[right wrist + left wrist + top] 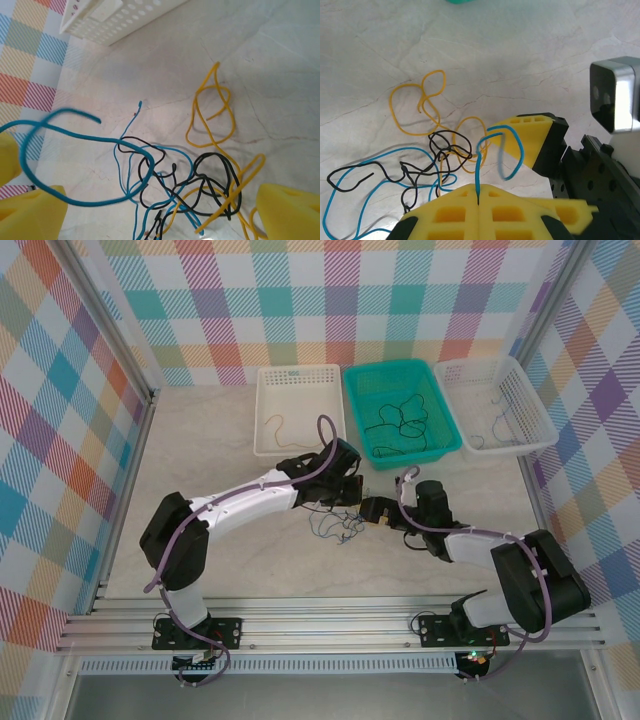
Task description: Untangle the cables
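Pinching blue cable (478, 172) w/ L gripper (477, 199), jaws closed on it; we note R gripper (160, 212) spread wide over tangle (200, 182) on table (280, 60).

Bright, even light is laying soft shadows under the cables (451, 146). The blue cable (100, 201) is blurring close to my right wrist camera.
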